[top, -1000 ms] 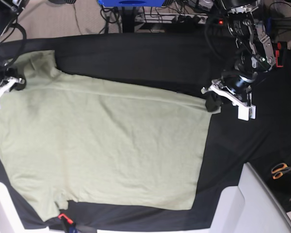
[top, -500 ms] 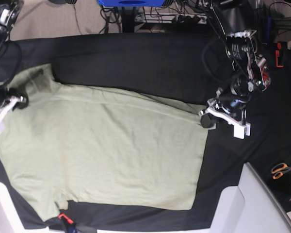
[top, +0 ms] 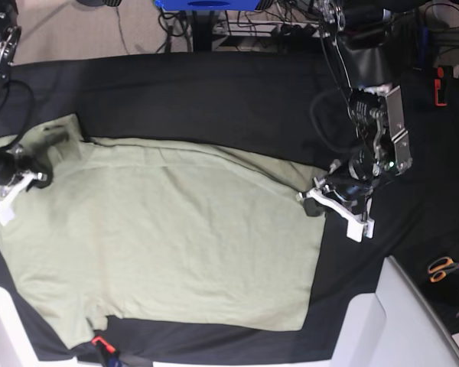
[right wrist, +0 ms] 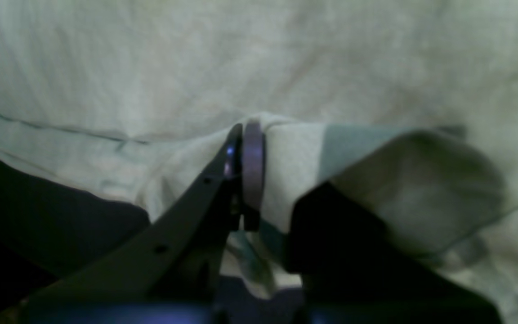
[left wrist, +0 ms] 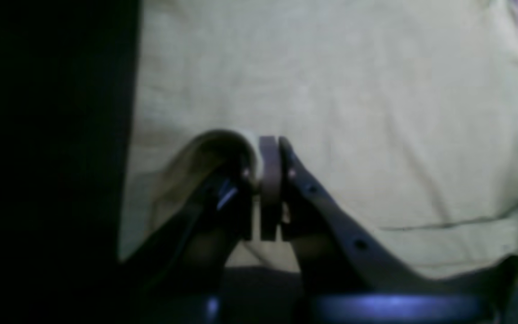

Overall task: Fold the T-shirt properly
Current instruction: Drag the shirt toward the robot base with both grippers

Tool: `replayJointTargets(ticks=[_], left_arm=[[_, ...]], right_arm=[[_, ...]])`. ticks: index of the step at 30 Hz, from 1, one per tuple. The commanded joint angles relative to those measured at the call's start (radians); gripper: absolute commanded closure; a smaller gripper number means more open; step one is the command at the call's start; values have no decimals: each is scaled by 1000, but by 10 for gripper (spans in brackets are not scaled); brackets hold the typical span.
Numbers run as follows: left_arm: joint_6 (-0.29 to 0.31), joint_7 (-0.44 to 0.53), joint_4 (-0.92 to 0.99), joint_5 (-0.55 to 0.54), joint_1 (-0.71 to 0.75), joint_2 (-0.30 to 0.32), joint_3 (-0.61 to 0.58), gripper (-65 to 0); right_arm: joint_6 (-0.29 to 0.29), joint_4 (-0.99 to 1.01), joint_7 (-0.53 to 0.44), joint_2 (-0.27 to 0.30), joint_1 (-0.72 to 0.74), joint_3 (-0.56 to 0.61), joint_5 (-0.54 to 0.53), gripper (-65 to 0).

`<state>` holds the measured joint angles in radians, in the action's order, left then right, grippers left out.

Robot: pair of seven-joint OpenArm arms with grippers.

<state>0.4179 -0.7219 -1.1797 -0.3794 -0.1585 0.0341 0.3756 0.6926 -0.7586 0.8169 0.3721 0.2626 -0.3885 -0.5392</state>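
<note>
Your wrist views are blurry; both left gripper at 3 o'clock and right gripper at 9 are clamped on the T-shirt edge.

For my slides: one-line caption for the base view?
Both grippers, left and right, pinch the far edge of the sage-green T-shirt lying on the black cloth.

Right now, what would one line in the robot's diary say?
stage: folding top edge over | left fingers: shut on T-shirt hem corner | right fingers: shut on T-shirt at shoulder | shirt: mostly flat on black cloth
</note>
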Motion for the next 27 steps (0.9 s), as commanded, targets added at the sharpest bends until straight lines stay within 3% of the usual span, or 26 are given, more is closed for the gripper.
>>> replayJointTargets(ticks=[1, 9, 20, 27], left_arm=[[9, 20, -6, -11, -34, -4, 1, 0], [9, 28, 31, -3, -109, -4, 0, 0], [9, 227, 217, -7, -158, -7, 1, 0], [9, 287, 263, -11, -181, -9, 9, 0]], right_arm=[[6, 1, -35, 23, 28, -2, -14, -3], [6, 44, -172, 23, 39, -2, -14, -3], [6, 46, -298, 18, 53, -13, -20, -3], [6, 46, -328, 11, 53, -51, -22, -2]])
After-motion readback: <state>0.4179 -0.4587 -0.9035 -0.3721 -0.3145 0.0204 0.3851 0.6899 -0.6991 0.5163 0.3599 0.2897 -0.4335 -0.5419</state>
